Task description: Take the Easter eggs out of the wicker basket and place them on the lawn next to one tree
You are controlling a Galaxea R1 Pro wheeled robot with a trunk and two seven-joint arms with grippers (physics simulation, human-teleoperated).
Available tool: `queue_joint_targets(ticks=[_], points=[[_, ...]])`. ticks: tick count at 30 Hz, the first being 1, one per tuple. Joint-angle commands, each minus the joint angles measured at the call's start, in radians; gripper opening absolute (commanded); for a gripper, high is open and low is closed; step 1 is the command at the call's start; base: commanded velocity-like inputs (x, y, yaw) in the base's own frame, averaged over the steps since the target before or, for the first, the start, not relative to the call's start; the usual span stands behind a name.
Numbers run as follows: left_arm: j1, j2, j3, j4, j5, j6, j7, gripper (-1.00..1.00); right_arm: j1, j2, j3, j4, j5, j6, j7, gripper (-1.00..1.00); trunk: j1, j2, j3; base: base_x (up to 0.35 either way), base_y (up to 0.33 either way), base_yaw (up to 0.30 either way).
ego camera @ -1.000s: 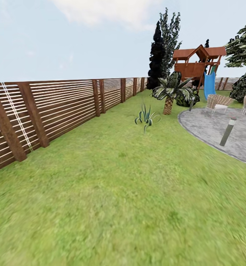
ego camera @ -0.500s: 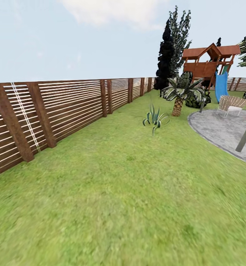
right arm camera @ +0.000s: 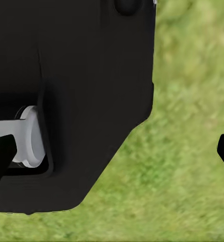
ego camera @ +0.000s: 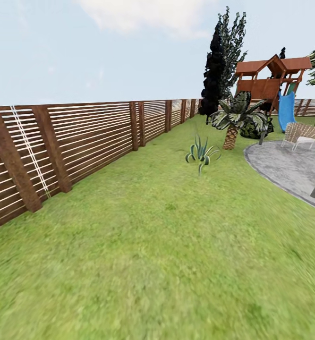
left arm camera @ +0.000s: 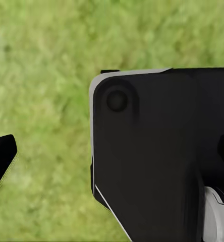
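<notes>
View has swung left; lawn [ego camera: 166, 245] runs beside the fence [ego camera: 81, 137].

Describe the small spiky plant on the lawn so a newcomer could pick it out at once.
Start at the grey paved patio on the right of the head view, then look left across its curved edge to the lawn. The spiky plant stands there alone in the grass, nearer than the short palm. Unlike the palm, it has no trunk: just a low rosette of pointed leaves.
</notes>
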Motion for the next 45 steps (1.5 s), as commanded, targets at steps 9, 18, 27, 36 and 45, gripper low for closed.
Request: queue_joint_targets(ticks=[9,18,27,36,45], points=[[-0.001,0.0,0.002,0.0,-0.001,-0.003,0.0,1.0,0.0,-0.001,0.0,-0.001,0.0,-0.003,0.0,1.0,0.001,-0.002,-0.002,0.315,0.01,0.0],[0.0,0.0,0.003,0.0,-0.001,-0.002,0.001,1.0,0.0,0.0,0.003,0.0,0.001,-0.003,0.0,1.0,0.001,-0.002,-0.002,0.323,0.005,0.062],[-0.001,0.0,0.002,0.0,-0.003,-0.003,0.001,1.0,0.0,0.001,0.002,-0.017,0.0,-0.003,-0.002,1.0,0.001,-0.002,-0.002,0.325,0.001,0.225],[-0.001,-0.001,0.0,-0.001,-0.003,-0.002,0.0,1.0,0.0,0.014,0.003,-0.144,0.0,-0.002,-0.002,1.0,0.001,-0.002,-0.007,0.327,0.0,0.216],[-0.001,-0.001,-0.011,-0.001,-0.003,-0.001,0.001,1.0,0.0,0.046,0.006,-0.164,0.001,-0.002,0.001,1.0,0.001,-0.002,-0.008,0.333,0.0,0.037]])
